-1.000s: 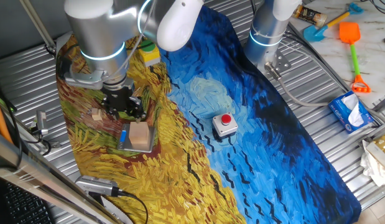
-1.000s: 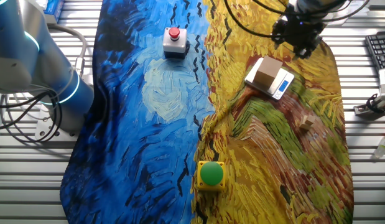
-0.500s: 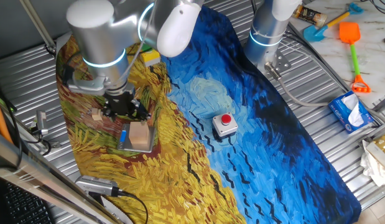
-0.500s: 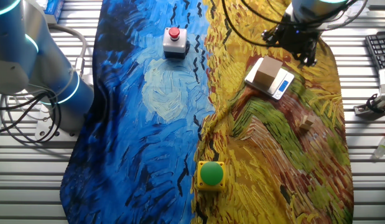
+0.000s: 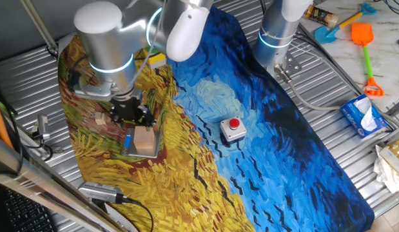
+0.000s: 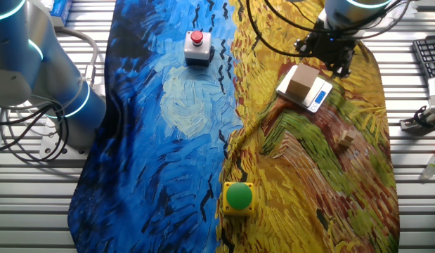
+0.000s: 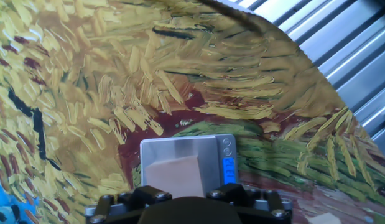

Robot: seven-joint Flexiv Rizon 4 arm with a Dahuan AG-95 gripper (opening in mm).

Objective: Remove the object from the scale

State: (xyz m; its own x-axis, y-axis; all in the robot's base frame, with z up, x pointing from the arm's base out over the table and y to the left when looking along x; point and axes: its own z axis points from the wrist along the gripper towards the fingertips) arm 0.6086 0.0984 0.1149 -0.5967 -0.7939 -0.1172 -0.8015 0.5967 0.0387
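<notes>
Looking at the desk, you see the wooden cube (image 5: pixel 145 139) sitting on the scale (image 5: pixel 130 143). Your gripper (image 5: pixel 129 115) hangs just above them, not touching; its jaws are spread.

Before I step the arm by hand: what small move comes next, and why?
Probably ease the gripper down onto the light-tan wooden cube, since it hangs above it, while the cube sits ungrasped on the thin grey metallic scale.
</notes>
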